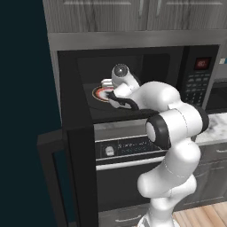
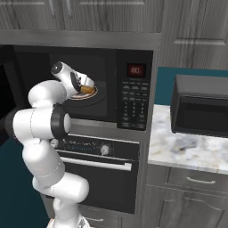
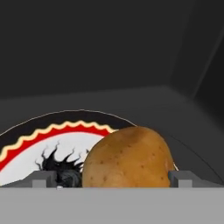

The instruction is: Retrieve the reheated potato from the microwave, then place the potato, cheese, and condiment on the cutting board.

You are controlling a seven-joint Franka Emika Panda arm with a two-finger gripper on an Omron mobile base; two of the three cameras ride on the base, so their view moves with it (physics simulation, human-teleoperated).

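Note:
The microwave (image 1: 195,84) (image 2: 136,95) stands open and my arm reaches into its dark cavity. Inside lies a white plate (image 3: 39,140) (image 1: 101,93) (image 2: 95,95) with a red and yellow rim. On the plate sits the potato (image 3: 127,157) (image 2: 87,90), round and golden-brown. My gripper (image 3: 111,181) (image 1: 106,84) (image 2: 87,87) is open and low over the plate, with the potato between its two fingertips (image 3: 43,179). The cheese, the condiment and the cutting board are out of view.
The microwave door (image 1: 66,168) hangs open at the left. A black oven (image 1: 128,162) (image 2: 95,162) with knobs and a silver bar handle sits below. To the right, a marble counter (image 2: 191,151) carries a black box (image 2: 200,107). Grey cabinets hang above.

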